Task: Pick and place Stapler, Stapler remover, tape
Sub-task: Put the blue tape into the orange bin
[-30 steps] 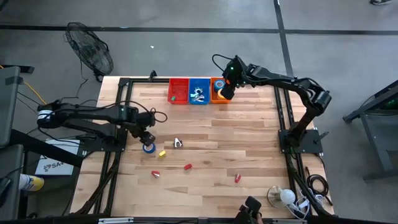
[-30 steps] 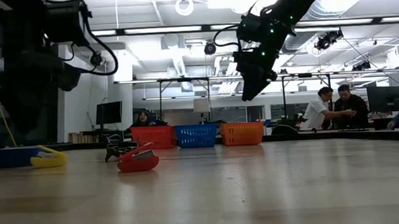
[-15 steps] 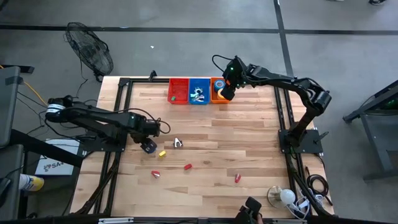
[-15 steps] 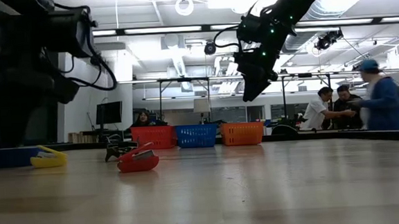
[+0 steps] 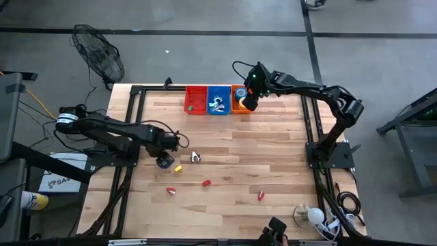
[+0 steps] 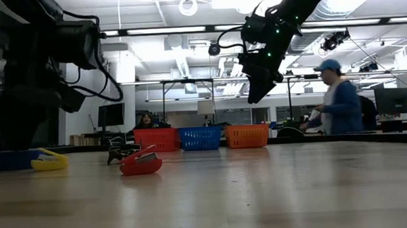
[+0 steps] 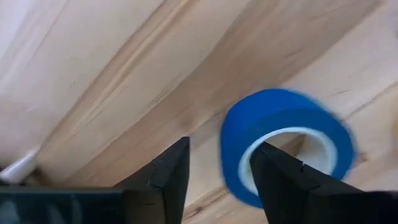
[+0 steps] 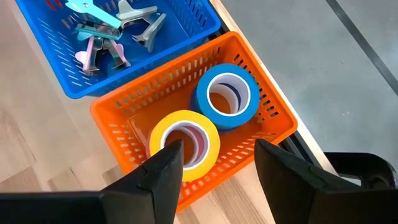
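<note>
A blue tape roll [image 7: 283,146] lies flat on the table near the left edge. My left gripper [image 7: 224,146] is open and low over the blue tape roll [image 5: 164,162]. One finger [image 7: 283,180] stands in front of the roll's hole and the other [image 7: 168,177] outside its wall. My right gripper [image 8: 219,144] hangs open and empty above the orange basket [image 8: 118,127], which holds a yellow roll [image 8: 186,140] and another blue roll [image 8: 227,96]. A dark staple remover [image 5: 196,158] and small red staplers [image 5: 205,183] lie mid-table. My left gripper comes down from above with the blue roll's near wall [image 7: 233,162] in the gap between its open fingers. I cannot tell whether either finger touches it. The roll rests flat on the table.
Red [image 5: 196,100], blue [image 5: 218,100] and orange [image 5: 239,99] baskets line the far edge; the blue basket [image 8: 74,62] holds clips. A yellow piece [image 5: 178,168] and red pieces [image 5: 171,191] [image 5: 260,195] lie on the near half. A person [image 6: 337,106] walks beyond the table.
My left arm has stretched out and its gripper has moved a little toward the near edge and down onto the blue tape roll, now covering it in the high view. A person has crossed the room behind the table.
</note>
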Controlling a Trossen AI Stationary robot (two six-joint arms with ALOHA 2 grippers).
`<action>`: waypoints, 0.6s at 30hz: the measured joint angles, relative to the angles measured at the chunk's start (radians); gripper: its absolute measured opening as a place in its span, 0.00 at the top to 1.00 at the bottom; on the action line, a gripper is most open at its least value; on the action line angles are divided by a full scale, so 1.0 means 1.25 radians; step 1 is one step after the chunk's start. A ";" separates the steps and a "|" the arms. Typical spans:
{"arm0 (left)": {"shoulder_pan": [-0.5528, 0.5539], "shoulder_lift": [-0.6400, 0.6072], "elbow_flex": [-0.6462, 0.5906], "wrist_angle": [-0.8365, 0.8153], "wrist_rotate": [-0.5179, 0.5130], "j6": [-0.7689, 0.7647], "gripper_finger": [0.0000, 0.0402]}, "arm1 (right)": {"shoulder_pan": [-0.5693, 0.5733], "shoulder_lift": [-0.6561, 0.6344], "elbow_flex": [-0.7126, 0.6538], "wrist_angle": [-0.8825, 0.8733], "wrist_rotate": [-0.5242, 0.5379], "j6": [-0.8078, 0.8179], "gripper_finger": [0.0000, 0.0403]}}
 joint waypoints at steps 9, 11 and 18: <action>0.000 0.000 0.000 0.032 0.008 0.027 0.85 | 0.000 0.000 0.000 -0.006 0.000 -0.003 0.53; 0.000 0.000 0.000 0.031 0.008 0.034 0.90 | 0.000 0.000 0.000 -0.008 0.000 -0.004 0.53; 0.000 -0.001 0.001 0.031 -0.001 0.069 0.92 | 0.000 0.000 0.000 -0.008 0.000 -0.004 0.53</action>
